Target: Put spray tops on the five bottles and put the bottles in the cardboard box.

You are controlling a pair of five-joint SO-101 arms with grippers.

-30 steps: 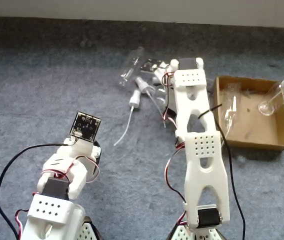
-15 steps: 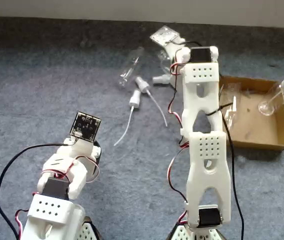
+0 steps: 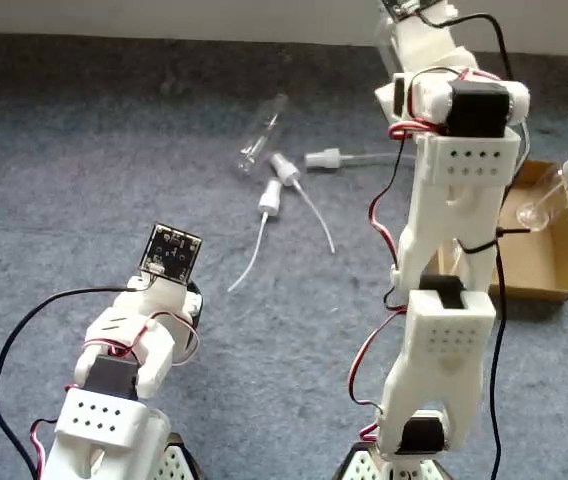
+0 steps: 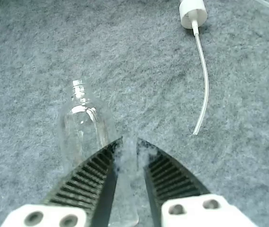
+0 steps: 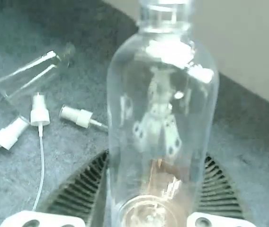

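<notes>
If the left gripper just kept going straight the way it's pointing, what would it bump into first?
Probably the grey carpet, just beyond the left gripper. The clear bottle lies beside that line, not in it, though depth is unclear.

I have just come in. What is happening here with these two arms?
The right gripper holds a clear bottle without a top, high above the grey carpet. The left gripper sits low by a second uncapped bottle lying on the carpet. Three loose spray tops and a third bare bottle lie nearby. One capped bottle leans in the cardboard box, so most of the job remains.
</notes>
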